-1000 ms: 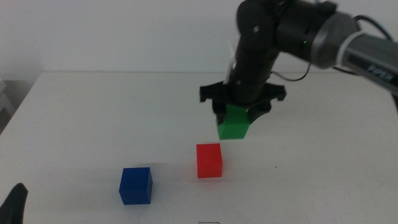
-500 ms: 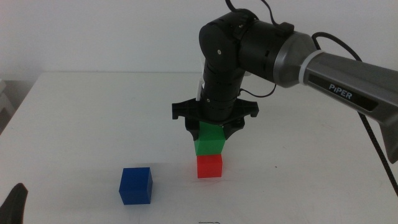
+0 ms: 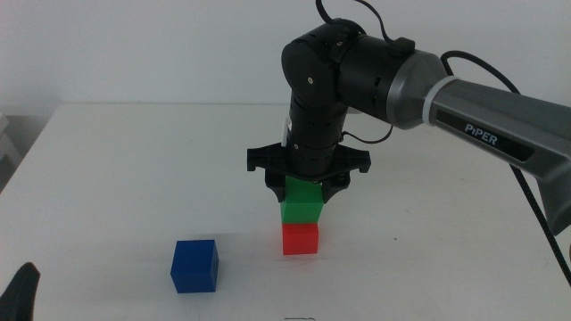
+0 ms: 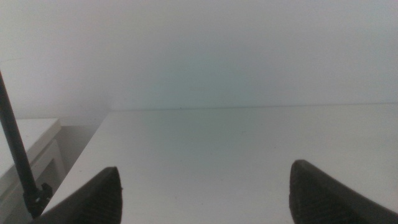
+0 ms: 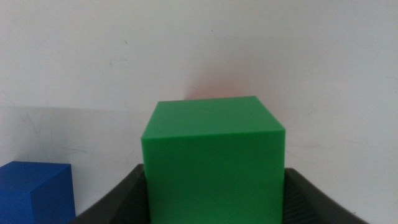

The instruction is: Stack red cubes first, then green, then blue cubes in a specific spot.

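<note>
Currently, left gripper (image 3: pixel 22 290) idle at the bottom-left corner of the middle view; its wrist view shows jaws spread wide with nothing between them, only bare white surface (image 4: pixel 236 149) ahead. Blue cube (image 3: pixel 194 265) sits on the surface, left of the stack and apart from it, untouched. Red cube (image 3: pixel 300 239) is flat on the surface, near centre. Green cube (image 3: pixel 302 203) sits on top of red, edges roughly aligned. Right gripper (image 3: pixel 305 185) comes straight down over the stack, jaws clamped on green's sides. Right wrist view: green fills the gap between the jaws, blue visible off to one side.
</note>
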